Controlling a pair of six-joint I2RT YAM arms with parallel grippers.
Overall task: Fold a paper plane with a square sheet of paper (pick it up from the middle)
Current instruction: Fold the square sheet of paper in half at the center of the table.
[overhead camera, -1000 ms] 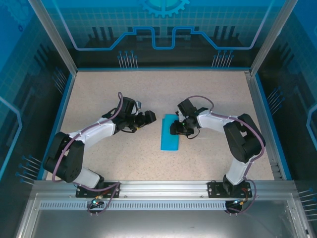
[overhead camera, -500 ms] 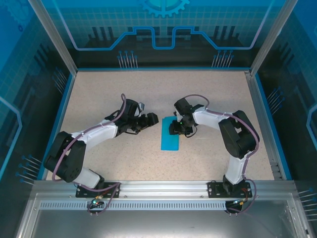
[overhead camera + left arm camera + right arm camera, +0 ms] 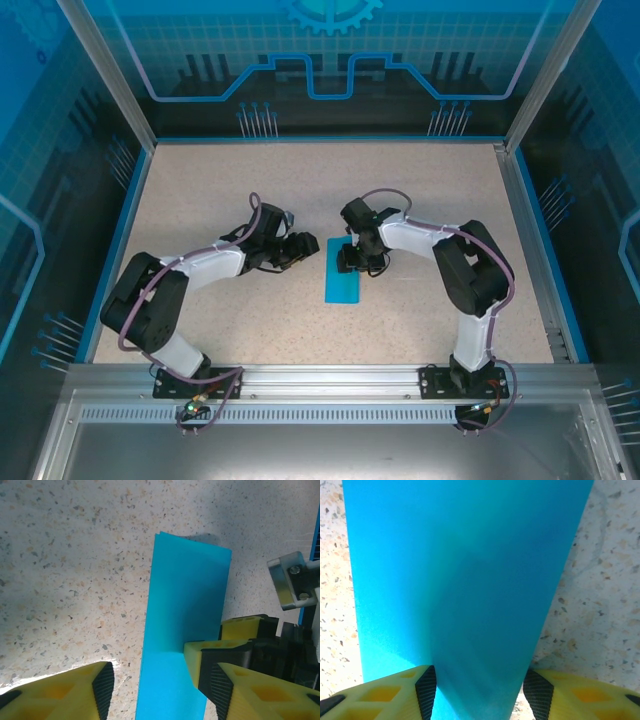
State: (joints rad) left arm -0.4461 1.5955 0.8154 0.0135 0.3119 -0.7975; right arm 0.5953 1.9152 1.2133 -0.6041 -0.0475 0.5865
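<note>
One folded sheet of paper lies mid-counter; two grippers: left gripper, fingers spread, beside it; right gripper, fingers spread, astride it.

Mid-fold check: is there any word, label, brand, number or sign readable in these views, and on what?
No text can be read anywhere.
The folded teal-blue paper sheet is plain and unprinted.
The left arm's yellow fingers carry no markings.
The blue back panel has a gear and line graphics, no words.
The speckled table bears no label.
</note>
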